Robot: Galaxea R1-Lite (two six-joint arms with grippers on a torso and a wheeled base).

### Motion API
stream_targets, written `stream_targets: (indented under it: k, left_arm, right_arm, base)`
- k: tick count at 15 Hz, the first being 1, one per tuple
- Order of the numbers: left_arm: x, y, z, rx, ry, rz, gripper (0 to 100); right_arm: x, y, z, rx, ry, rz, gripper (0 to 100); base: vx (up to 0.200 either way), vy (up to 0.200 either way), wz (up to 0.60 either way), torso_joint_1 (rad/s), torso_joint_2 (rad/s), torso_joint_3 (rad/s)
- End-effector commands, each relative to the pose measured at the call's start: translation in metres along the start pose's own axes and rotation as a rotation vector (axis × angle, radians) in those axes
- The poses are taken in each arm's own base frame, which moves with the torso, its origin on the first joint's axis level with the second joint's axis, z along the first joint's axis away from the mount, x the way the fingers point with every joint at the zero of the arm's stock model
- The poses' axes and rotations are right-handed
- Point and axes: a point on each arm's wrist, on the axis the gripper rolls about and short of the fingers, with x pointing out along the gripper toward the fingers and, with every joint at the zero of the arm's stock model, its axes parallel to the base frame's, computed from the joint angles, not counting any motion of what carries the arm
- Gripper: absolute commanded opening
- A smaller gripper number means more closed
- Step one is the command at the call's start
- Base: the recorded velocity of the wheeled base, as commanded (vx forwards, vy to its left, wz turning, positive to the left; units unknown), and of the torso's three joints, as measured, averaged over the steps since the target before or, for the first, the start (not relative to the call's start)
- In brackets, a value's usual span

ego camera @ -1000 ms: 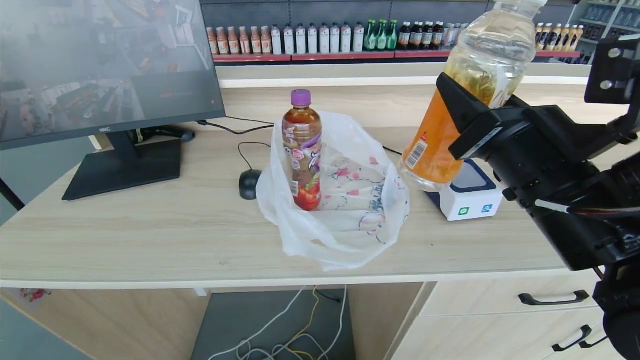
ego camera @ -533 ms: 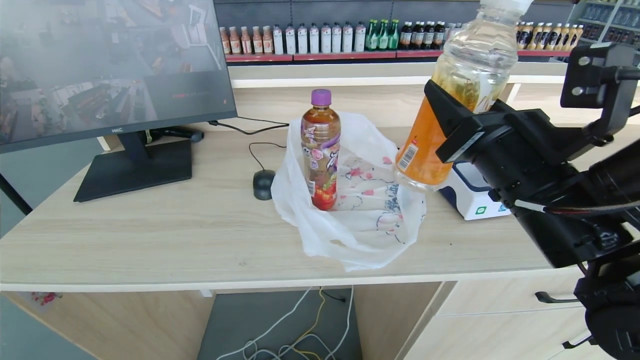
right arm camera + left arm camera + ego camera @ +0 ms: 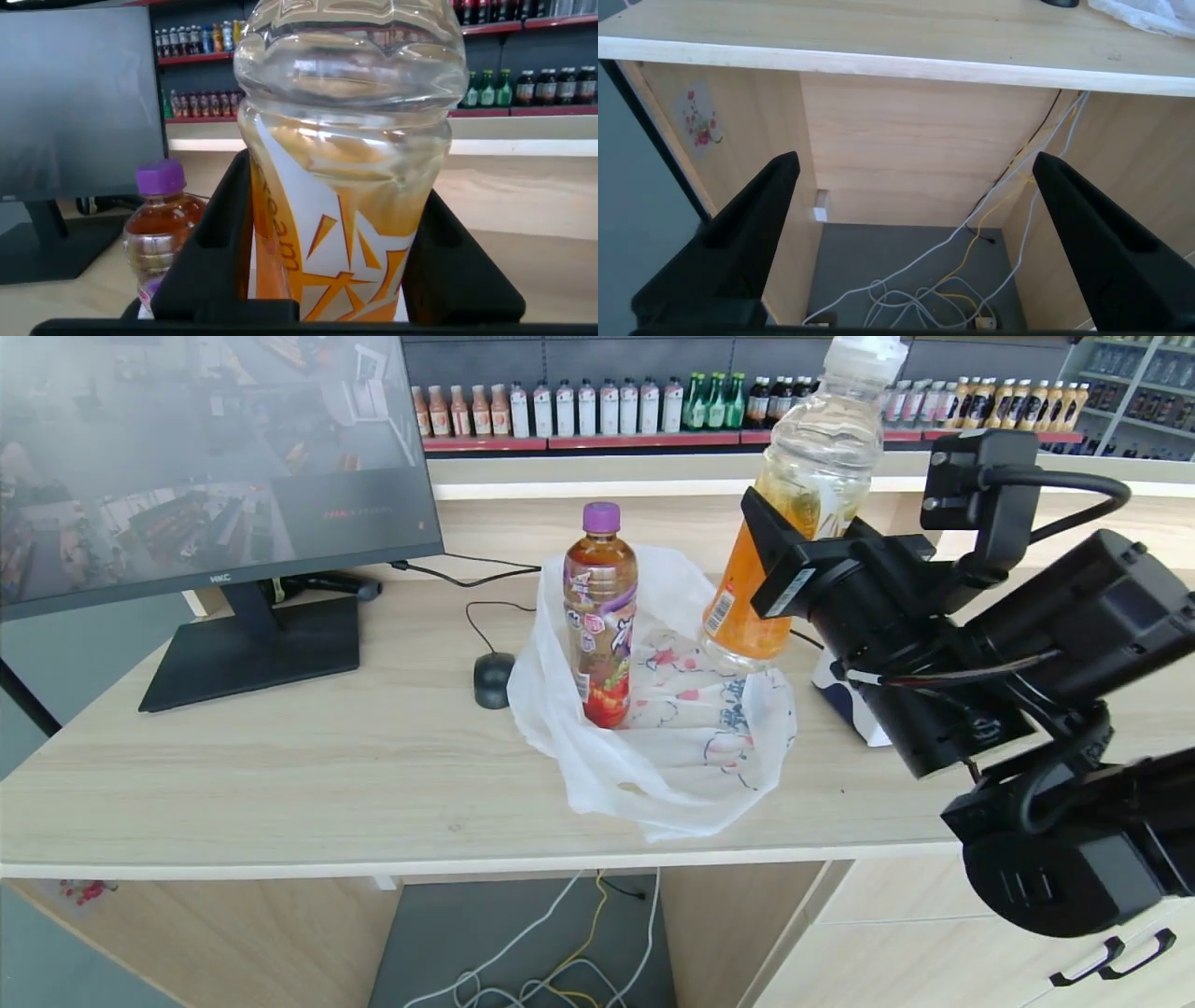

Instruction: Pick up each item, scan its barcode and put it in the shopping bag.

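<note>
Right gripper (image 3: 784,565), clamped on orange bottle (image 3: 742,607), carried it from above scanner (image 3: 845,695) to over right rim of bag (image 3: 691,747). Scan judged done, drop next. Left gripper (image 3: 915,163) gaped open below front edge of counter (image 3: 280,775). Tea bottle (image 3: 602,616) stood in bag, mid-counter. Monitor (image 3: 205,457) at back-left corner. Drink shelves (image 3: 607,406) behind.

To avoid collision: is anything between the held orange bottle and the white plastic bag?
Nothing visible. The clear orange-drink bottle hangs over the right rim of the white plastic shopping bag; the purple-capped brown bottle stands at its left.
</note>
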Motion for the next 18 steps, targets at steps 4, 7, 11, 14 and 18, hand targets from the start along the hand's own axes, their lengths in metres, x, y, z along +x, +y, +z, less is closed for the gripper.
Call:
stream_targets:
  k: [4,7,11,14,18]
  left_arm:
    - [0.0,0.0,0.0,-0.001,0.001,0.002,100]
    - [0.0,0.0,0.0,0.001,-0.001,0.002,100]
    - [0.0,0.0,0.0,0.001,-0.001,0.002,100]
    - [0.0,0.0,0.0,-0.001,-0.001,0.002,100]
    - [0.0,0.0,0.0,-0.001,-0.001,0.002,100]
  right_arm:
    - [0.031,-0.004,-0.046,-0.031,0.023,-0.035,0]
    - [0.038,-0.009,-0.057,-0.042,0.029,-0.047,0]
    - [0.041,-0.014,-0.066,-0.052,0.038,-0.062,0]
    - [0.042,-0.02,-0.067,-0.06,0.037,-0.069,0]
    - [0.041,-0.017,-0.077,-0.062,0.059,-0.061,0]
  base:
    - [0.0,0.0,0.0,0.0,0.0,0.0]
    - [0.0,0.0,0.0,0.0,0.0,0.0]
    - [0.0,0.0,0.0,0.0,0.0,0.0]
    - [0.0,0.0,0.0,0.0,0.0,0.0]
    - [0.0,0.0,0.0,0.0,0.0,0.0]
